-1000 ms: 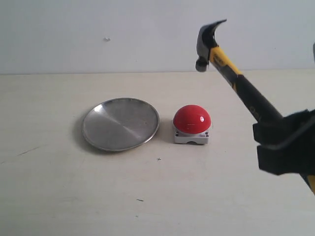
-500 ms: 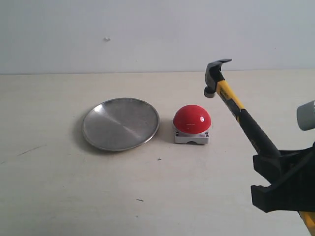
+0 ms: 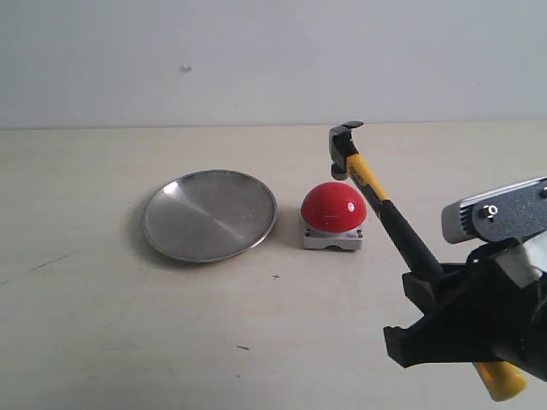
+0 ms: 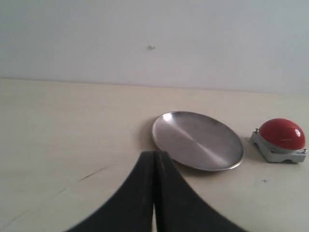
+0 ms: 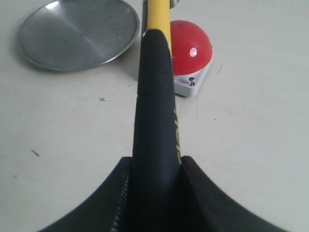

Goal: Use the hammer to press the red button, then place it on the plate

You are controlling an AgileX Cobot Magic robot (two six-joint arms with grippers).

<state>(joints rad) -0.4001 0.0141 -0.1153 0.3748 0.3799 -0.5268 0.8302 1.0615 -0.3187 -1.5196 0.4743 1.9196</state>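
Note:
My right gripper is shut on the black handle of the hammer, low at the front right. The hammer slants up to the left, and its dark head hangs just over the top of the red button; I cannot tell if they touch. The yellow handle end sticks out behind the gripper. In the right wrist view the handle runs out from between the gripper's jaws, past the red button. The silver plate lies empty to the left of the button. My left gripper is shut and empty, facing the plate.
Everything rests on a pale beige table with a few small dark marks. A white wall stands along its far edge. The plate and the button sit a short gap apart.
The right gripper has come down and shifted left. The hammer head has swung down from high above the table to just over the red button. The left gripper has stayed shut.

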